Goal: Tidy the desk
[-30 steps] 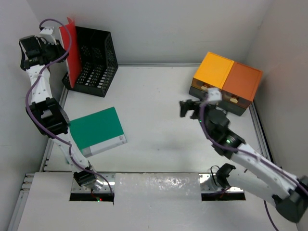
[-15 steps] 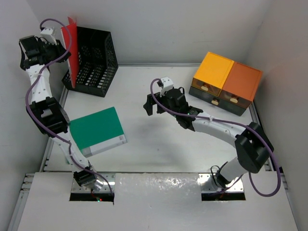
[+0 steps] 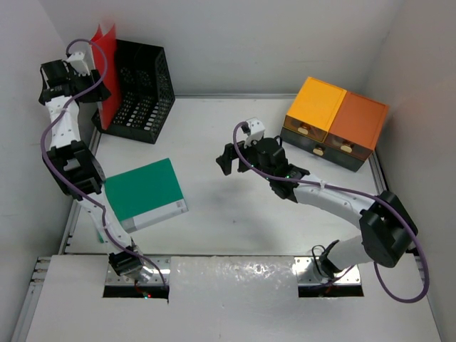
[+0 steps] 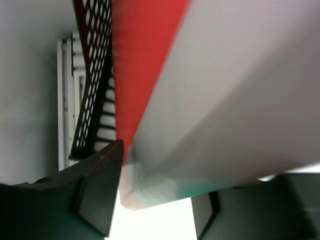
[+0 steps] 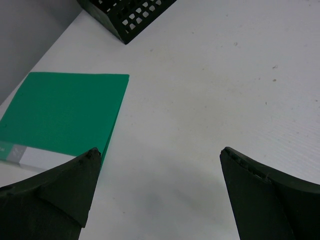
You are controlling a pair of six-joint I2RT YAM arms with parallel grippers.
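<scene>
The desk (image 3: 235, 228) is a white tabletop. My left gripper (image 3: 83, 68) is raised at the far left and opening around a red binder (image 3: 107, 68), which stands tilted at the left side of the black mesh rack (image 3: 141, 89). In the left wrist view the red binder (image 4: 140, 75) fills the space between my fingers (image 4: 102, 190), with its grey-white page side showing. My right gripper (image 3: 231, 158) hovers open and empty over the desk's middle. A green binder (image 3: 142, 192) lies flat at the left, and in the right wrist view (image 5: 60, 115) it is left of the open gripper (image 5: 160, 150).
Two orange drawer boxes (image 3: 335, 117) stand at the back right. Metal rails (image 3: 78, 192) run along the desk's edges, with white walls close around. The rack's corner shows at the top of the right wrist view (image 5: 135, 15).
My right arm swung from the drawer boxes to the desk's middle, gripper open. My left gripper moved down slightly at the red binder.
</scene>
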